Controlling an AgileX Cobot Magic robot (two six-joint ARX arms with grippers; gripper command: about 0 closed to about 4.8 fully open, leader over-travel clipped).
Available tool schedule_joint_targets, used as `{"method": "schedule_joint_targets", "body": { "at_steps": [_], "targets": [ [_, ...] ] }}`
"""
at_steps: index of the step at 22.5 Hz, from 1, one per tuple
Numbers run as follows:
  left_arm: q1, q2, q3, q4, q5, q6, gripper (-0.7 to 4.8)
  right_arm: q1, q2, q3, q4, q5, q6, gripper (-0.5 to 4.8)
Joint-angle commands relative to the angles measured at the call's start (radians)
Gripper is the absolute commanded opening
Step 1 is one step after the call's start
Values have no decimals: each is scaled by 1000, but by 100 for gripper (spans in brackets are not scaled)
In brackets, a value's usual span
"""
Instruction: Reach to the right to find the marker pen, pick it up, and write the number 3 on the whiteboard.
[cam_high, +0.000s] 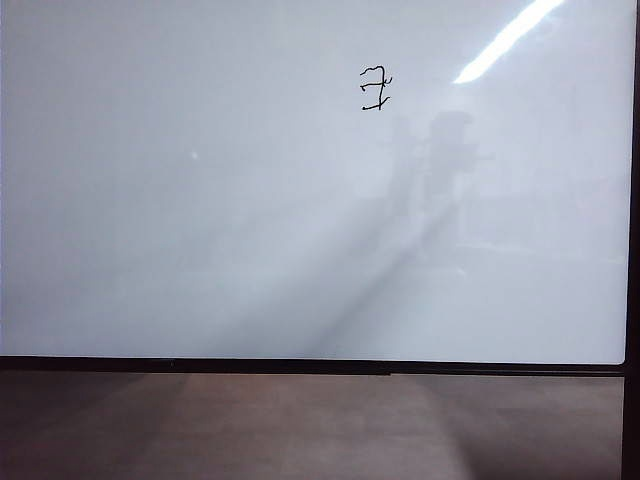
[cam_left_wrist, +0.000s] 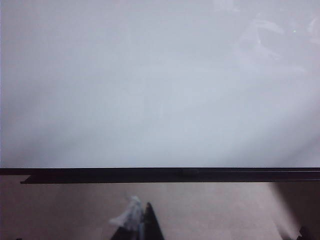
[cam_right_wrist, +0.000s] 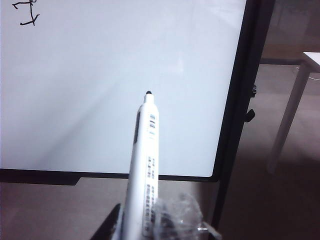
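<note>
1. Holding the marker pen (cam_right_wrist: 144, 175) in its lower part, the right gripper (cam_right_wrist: 150, 220) is pinched around the barrel; the dark tip points toward the whiteboard (cam_right_wrist: 100, 75) but does not touch it.
2. The left gripper (cam_left_wrist: 142, 222) shows only as a dark finger and something pale at the edge of its wrist view. I cannot tell if it is spread or pressed together. It holds nothing I can see and faces the board's lower frame.
3. The number 3 (cam_high: 374, 88) is already on the board, a small shaky figure in the upper part, well apart from the pen tip.
4. I think the writing step is mostly done. If more strokes are needed, the tip should meet the board squarely and lightly, because a hard press could make the pen slide in the grip.
5. To retreat well, keep the pen away from the board, so no stray line appears.
</note>
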Motion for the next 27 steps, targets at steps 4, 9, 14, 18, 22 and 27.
{"method": "schedule_joint_targets", "body": {
  "at_steps": [4,9,14,18,22,27],
  "targets": [
    [-24,1,-35,26,-64,2,-5,1,0,4,14,-1,4,58],
    [-124,1,-35,24,-189,55,-5,1,0,4,14,-1,4,58],
    [-104,1,-35,27,-142,44,-5,1,0,4,14,-1,4,58],
    [-48,1,-35,42,-81,-7,-5,1,0,4,14,-1,4,58],
    [-45,1,-35,37,-119,-8,26,1,0,4,14,-1,4,58],
    [-45,1,-35,34,-115,-8,27,1,0,4,14,-1,4,58]
  ]
}}
